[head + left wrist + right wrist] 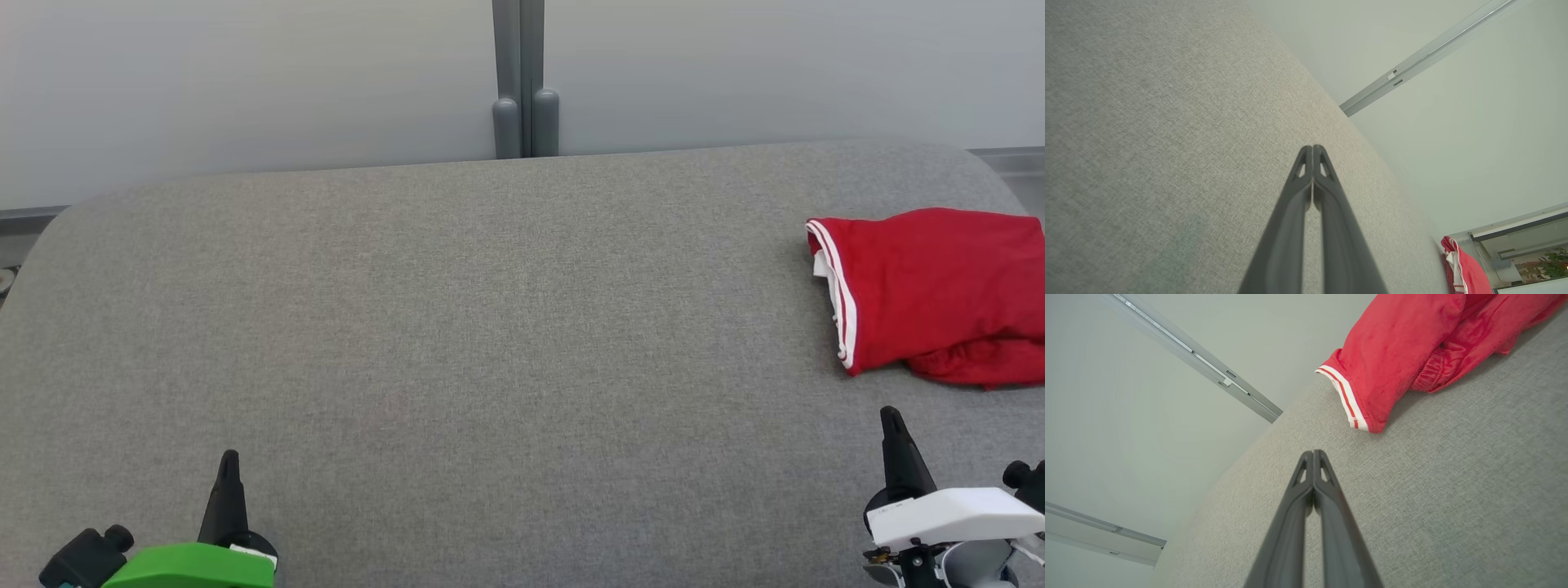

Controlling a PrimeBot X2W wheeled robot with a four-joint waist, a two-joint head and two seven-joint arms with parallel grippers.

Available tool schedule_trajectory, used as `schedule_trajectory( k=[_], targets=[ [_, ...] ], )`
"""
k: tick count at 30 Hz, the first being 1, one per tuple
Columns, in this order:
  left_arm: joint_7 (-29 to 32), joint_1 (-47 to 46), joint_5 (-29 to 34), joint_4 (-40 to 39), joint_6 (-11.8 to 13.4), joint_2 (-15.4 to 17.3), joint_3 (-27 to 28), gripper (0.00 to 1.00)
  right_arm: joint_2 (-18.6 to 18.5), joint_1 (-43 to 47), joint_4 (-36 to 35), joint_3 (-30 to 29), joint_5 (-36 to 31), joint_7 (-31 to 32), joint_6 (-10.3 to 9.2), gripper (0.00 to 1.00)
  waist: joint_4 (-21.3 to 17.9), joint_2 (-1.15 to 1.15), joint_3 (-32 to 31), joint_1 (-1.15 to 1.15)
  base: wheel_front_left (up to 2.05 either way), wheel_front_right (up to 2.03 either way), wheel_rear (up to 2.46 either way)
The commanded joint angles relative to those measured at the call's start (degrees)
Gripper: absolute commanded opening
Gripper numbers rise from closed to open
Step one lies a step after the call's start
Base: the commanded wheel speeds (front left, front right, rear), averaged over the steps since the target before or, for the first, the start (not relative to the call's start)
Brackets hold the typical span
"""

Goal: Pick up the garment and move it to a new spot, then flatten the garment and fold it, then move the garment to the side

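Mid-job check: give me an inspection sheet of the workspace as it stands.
Surface: grey fabric table, smooth.
Job's things: red garment folded at far right, white-striped hem facing left.
Clutter: darker red gathered cloth at its near edge; separate or not, unclear.
Grippers: left gripper shut, low left; right gripper shut, near the garment but apart from it.
Cables: nothing seen.
Surroundings: pale wall, grey post.
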Motion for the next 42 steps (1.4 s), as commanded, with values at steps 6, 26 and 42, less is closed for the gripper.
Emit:
schedule_trajectory(
  k=[6, 26, 42],
  targets=[
    [1.25, -2.05, -4.93, -1.07, -0.08, 0.37, 0.42, 0.00, -0.50, -1.91, -0.22, 0.21, 5.79, 1.26, -0.02, 0.00, -0.10, 0.00, 0.04, 0.00, 0.00, 0.00, 0.00],
    [4.34, -3.82, -16.92, -1.66, -0.12, 0.49, 0.93, 0.00, -0.64, -3.76, 0.45, 0.81, 19.82, 4.48, -0.02, 0.00, -0.42, 0.00, 0.15, 0.00, 0.00, 0.00, 0.00],
    [6.36, -4.99, -24.64, -2.08, -0.14, 0.56, 1.29, 0.00, -0.74, -4.88, 0.89, 1.16, 28.78, 6.54, -0.02, 0.00, -0.66, 0.00, 0.24, 0.00, 0.00, 0.00, 0.00]
  ],
)
